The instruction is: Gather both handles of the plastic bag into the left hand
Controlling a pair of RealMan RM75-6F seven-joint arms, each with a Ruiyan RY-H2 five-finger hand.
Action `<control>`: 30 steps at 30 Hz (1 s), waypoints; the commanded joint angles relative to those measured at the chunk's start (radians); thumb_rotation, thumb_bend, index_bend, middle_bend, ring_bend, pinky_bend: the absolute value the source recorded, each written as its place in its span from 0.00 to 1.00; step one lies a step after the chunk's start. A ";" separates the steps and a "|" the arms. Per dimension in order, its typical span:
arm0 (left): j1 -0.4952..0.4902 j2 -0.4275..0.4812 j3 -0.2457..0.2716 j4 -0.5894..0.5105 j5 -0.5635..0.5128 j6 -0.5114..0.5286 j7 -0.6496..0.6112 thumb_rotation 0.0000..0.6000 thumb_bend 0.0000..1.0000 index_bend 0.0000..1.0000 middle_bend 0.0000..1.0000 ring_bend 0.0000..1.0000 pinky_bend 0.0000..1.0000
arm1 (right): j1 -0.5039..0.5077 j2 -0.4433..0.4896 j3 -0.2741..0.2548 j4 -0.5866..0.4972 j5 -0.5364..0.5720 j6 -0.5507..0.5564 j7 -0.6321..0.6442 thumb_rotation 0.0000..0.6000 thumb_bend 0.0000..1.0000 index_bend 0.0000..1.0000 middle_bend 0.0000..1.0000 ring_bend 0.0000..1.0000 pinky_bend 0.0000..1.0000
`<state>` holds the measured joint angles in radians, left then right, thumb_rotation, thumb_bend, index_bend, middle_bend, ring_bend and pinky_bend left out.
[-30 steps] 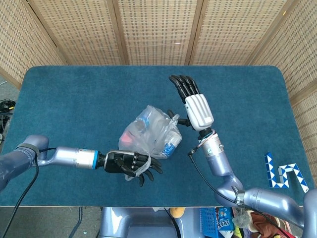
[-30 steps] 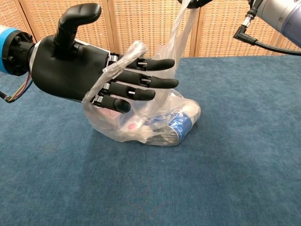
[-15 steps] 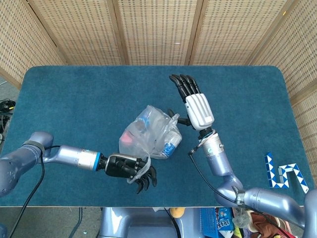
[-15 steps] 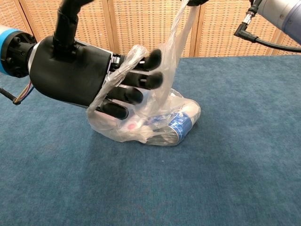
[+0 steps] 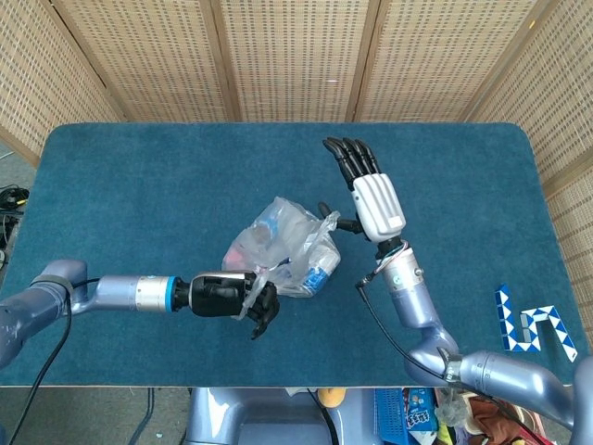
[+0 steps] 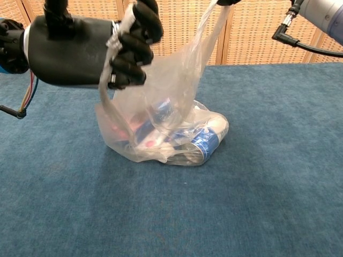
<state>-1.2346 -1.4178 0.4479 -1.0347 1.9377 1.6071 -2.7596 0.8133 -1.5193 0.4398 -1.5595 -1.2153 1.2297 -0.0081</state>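
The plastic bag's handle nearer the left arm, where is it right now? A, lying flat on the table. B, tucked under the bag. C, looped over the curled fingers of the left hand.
C: in the chest view the handle wraps over the curled fingers of the left hand, lifted off the table.

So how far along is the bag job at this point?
Roughly halfway. Done: the left robot hand has curled its fingers around one handle of the plastic bag. In hand: the right robot hand holds the other handle raised. Left: bringing that handle across into the left robot hand.
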 commanded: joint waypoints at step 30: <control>0.369 0.130 -0.427 -0.488 -0.512 -0.250 1.043 0.87 0.09 0.37 0.36 0.38 0.41 | 0.008 0.043 0.031 -0.071 -0.050 0.014 0.056 1.00 0.41 0.00 0.12 0.06 0.01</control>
<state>-0.8820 -1.2841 0.0404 -1.5181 1.4298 1.3654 -1.7408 0.8186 -1.4792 0.4683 -1.6279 -1.2631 1.2436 0.0478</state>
